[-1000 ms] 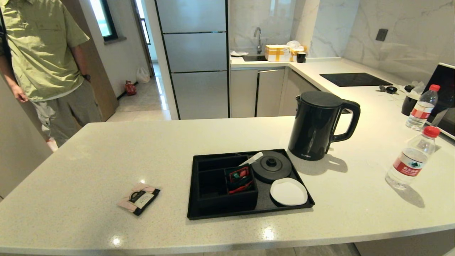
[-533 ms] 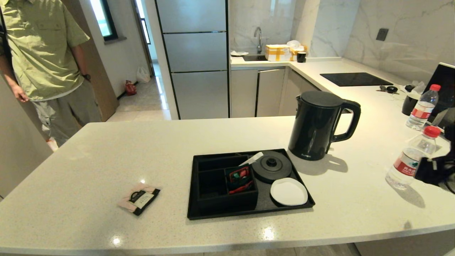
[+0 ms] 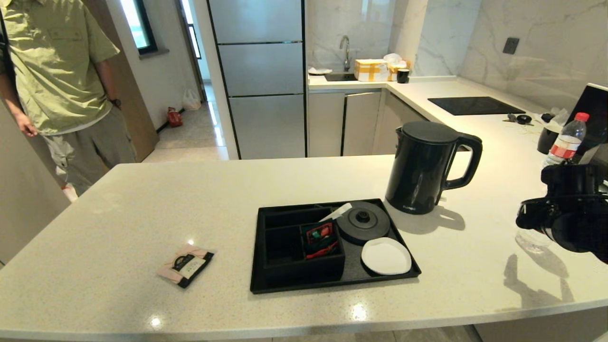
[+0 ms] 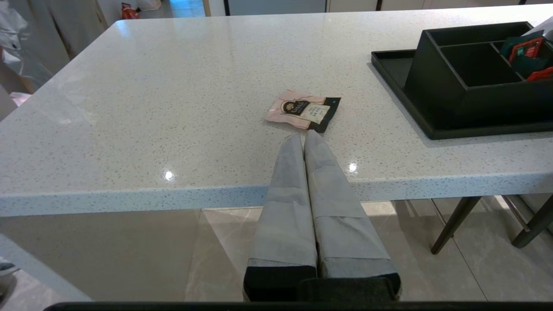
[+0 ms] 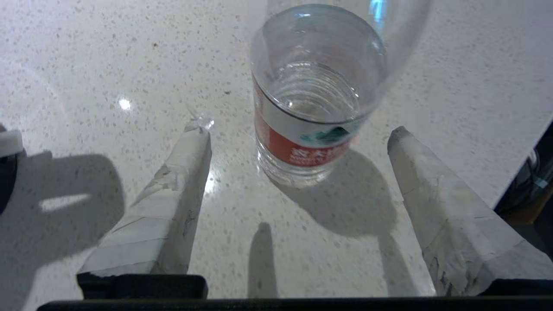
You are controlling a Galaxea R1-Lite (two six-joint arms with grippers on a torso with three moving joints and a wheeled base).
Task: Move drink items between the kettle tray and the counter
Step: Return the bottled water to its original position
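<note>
The near water bottle (image 5: 311, 129) stands upright on the counter (image 3: 118, 228) at the right, and only its base (image 3: 528, 241) shows under my right wrist (image 3: 570, 218). My right gripper (image 5: 300, 131) is open, fingers on either side of the bottle and a little short of it, not touching. The black kettle (image 3: 422, 166) stands on the counter just behind the kettle tray (image 3: 332, 285), off its round base (image 3: 363, 222). The pink-and-black sachet (image 3: 186, 265) lies left of the tray. My left gripper (image 4: 302, 137) is shut and empty, at the counter's front edge, pointing at the sachet (image 4: 302, 110).
A white coaster (image 3: 385, 256) and red-and-green packets (image 3: 320, 237) sit in the tray. A second bottle (image 3: 565, 140), a black cup (image 3: 546, 137) and a dark screen (image 3: 593, 114) crowd the far right. The hob (image 3: 475, 105) is behind. A person (image 3: 57, 71) stands at the left.
My right arm has come in from the right edge over the near bottle and now hides most of it in the head view. Its fingers have opened. Nothing else moved.
</note>
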